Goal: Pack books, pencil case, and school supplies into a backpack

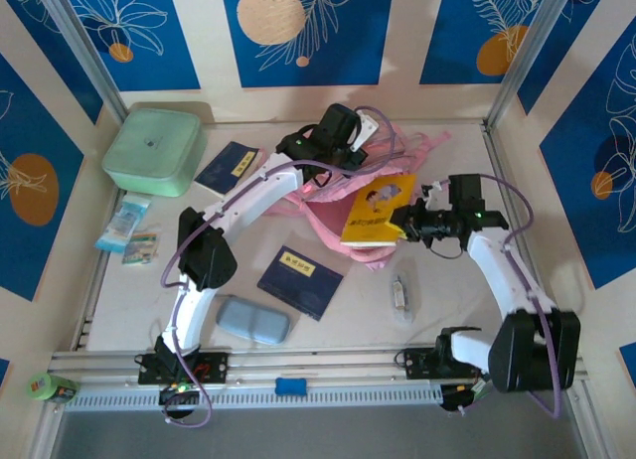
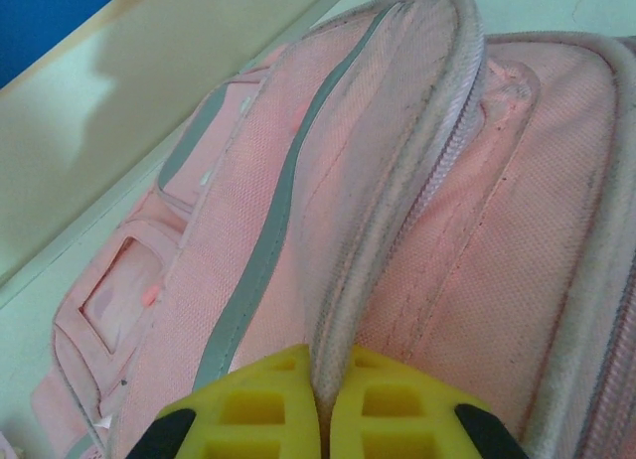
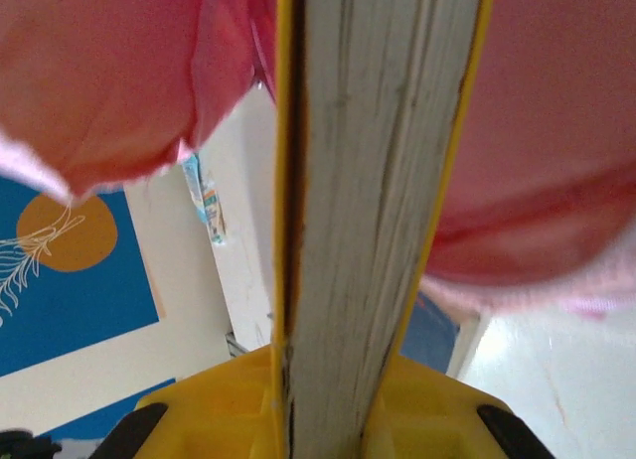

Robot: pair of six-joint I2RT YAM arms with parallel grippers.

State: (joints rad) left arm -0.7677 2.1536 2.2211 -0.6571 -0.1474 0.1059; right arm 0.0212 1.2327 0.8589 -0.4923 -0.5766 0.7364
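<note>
While the yellow booklet sits clamped between the right gripper's yellow fingers, we see its greyish page edges running straight out from them, thin yellow covers on either side. Soft pink cloth, blurred, crowds both sides of it just beyond the fingertips. From above we get what the wrist cannot give: the glossy cover with a small cartoon figure, tilted over the backpack's crumpled open mouth.

At the left gripper the ribbed yellow fingers are closed on a rounded, piped rim of the backpack, zipper teeth running along it. Ahead of them we see coarse woven pink fabric, a smooth grey stripe and small flat front pockets.

Outward from the right fingers, on the near side, a slim stick in a clear wrapper lies on the pale table. Farther to their left lie a flat navy booklet and a soft, rounded blue-grey pencil case. Left of the left fingers rests a second navy booklet, then a mint-green square box with rounded corners and pale blue packets.
</note>
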